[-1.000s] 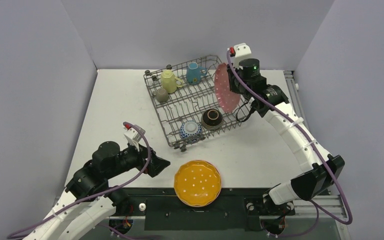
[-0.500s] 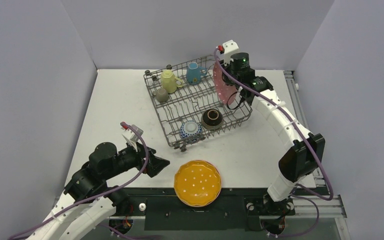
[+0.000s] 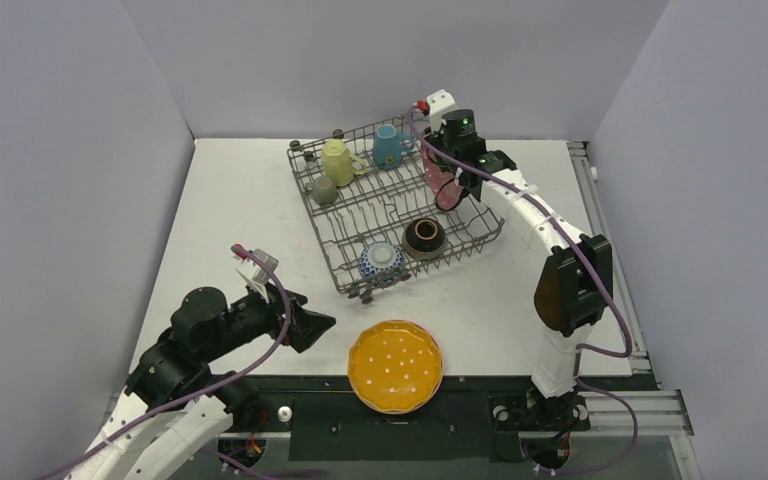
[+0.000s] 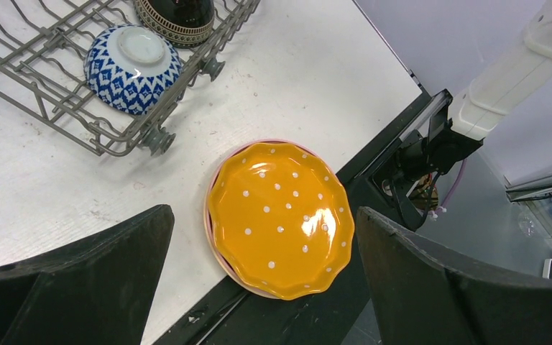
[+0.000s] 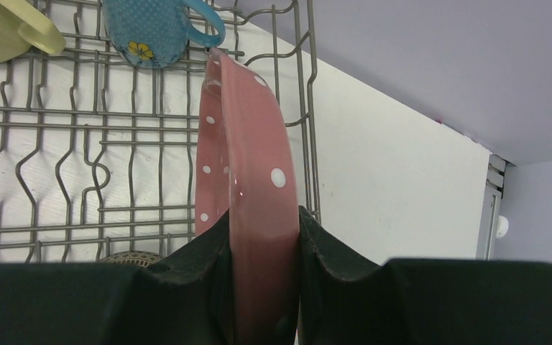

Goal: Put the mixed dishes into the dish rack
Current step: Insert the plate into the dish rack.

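My right gripper (image 3: 444, 170) (image 5: 262, 224) is shut on the rim of the pink white-dotted plate (image 3: 442, 186) (image 5: 253, 169). It holds the plate on edge over the right side of the grey wire dish rack (image 3: 346, 276) (image 5: 115, 144). The orange dotted plate (image 3: 395, 366) (image 4: 280, 215) lies at the table's near edge on top of another plate, of which only a rim (image 4: 210, 233) shows. My left gripper (image 3: 312, 326) (image 4: 264, 212) hangs open just left of and above it, with nothing between its fingers.
In the rack stand a pale-yellow mug (image 3: 338, 160), a light-blue mug (image 3: 389, 147) (image 5: 154, 29), a small olive mug (image 3: 324, 190), a dark-brown bowl (image 3: 424, 237) and an upturned blue-white bowl (image 3: 381, 258) (image 4: 133, 68). A black base strip (image 3: 460, 400) borders the table's near edge.
The right arm has carried the pink plate leftward over the rack and turned it edge-on. The left arm has shifted slightly left and stays open.
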`<control>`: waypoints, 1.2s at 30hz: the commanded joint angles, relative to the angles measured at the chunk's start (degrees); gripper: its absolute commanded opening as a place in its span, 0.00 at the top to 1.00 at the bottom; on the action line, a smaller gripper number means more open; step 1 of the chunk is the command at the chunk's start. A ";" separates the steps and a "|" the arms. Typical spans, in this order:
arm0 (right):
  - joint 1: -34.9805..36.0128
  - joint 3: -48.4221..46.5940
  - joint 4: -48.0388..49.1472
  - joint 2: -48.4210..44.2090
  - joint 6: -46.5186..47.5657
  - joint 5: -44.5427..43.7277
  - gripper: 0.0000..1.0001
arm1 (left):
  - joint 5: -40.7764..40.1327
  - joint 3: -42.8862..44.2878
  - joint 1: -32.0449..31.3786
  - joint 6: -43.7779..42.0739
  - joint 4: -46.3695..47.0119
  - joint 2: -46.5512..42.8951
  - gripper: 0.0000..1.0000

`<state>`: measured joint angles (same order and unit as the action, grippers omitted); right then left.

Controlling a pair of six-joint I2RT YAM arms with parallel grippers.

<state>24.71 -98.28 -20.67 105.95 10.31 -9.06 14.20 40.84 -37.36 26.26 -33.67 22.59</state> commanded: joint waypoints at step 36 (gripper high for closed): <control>-2.94 -9.92 15.38 11.10 1.30 -1.24 1.00 | 8.45 -0.61 8.60 -2.35 5.17 0.11 0.04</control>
<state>21.82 -103.83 -13.10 118.93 11.84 -9.56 20.93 40.21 -29.34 24.97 -32.27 22.72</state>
